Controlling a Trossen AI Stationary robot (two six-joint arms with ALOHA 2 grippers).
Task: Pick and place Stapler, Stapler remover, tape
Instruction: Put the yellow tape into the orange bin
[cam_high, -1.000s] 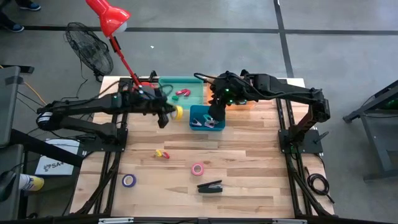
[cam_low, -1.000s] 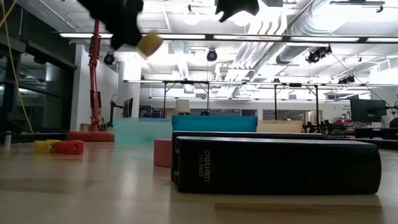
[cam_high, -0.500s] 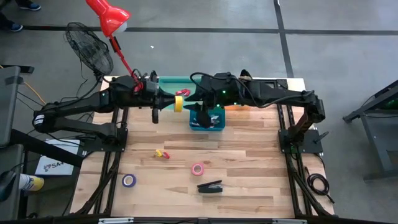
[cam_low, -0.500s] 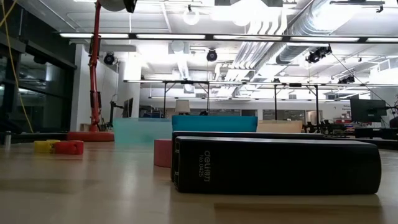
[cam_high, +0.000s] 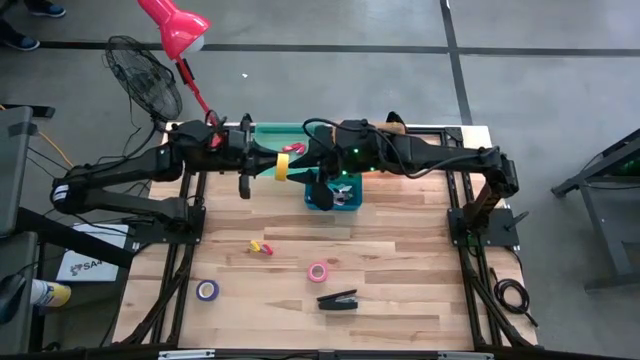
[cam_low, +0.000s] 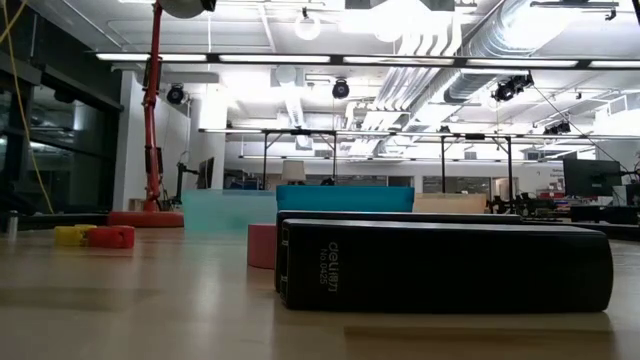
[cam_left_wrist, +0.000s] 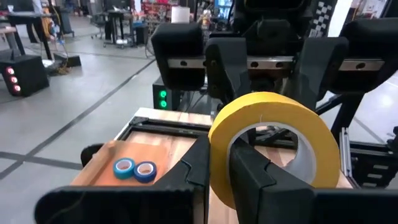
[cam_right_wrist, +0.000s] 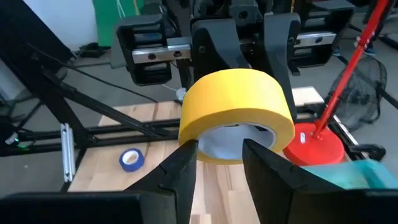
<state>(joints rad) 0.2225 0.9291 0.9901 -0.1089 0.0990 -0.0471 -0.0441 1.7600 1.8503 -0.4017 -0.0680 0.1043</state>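
My left gripper (cam_high: 272, 165) is shut on a yellow tape roll (cam_high: 284, 165) high above the table's far middle; the roll also shows in the left wrist view (cam_left_wrist: 270, 146). My right gripper (cam_high: 306, 168) is open and faces it from the right. Its fingers (cam_right_wrist: 186, 163) stand at the roll's near part (cam_right_wrist: 236, 106); I cannot tell whether they touch. The black stapler (cam_high: 338, 299) lies flat near the front. A pink roll (cam_high: 318, 271) and a purple roll (cam_high: 207, 290) lie flat on the table. The yellow-and-red staple remover (cam_high: 260, 247) lies mid-left. My left gripper pinches the yellow roll's wall (cam_left_wrist: 219, 163), with one finger (cam_left_wrist: 252, 180) inside the hollow core and one outside. The fingers come level from the table's left. The roll stands on edge, lifted clear of the table, with its hole facing along the fingers.
A teal tray (cam_high: 300, 135) with small items and a blue bin (cam_high: 345, 200) stand under the grippers at the far middle. An orange tray (cam_left_wrist: 102, 163) holds two blue rolls. A red lamp (cam_high: 172, 28) and a fan (cam_high: 145, 75) stand beyond the far left corner.
My left gripper has risen out of the low view with the yellow roll and gone toward the far edge, turning level. My right gripper has swung up from the blue bin, turned level and gone left toward the roll.
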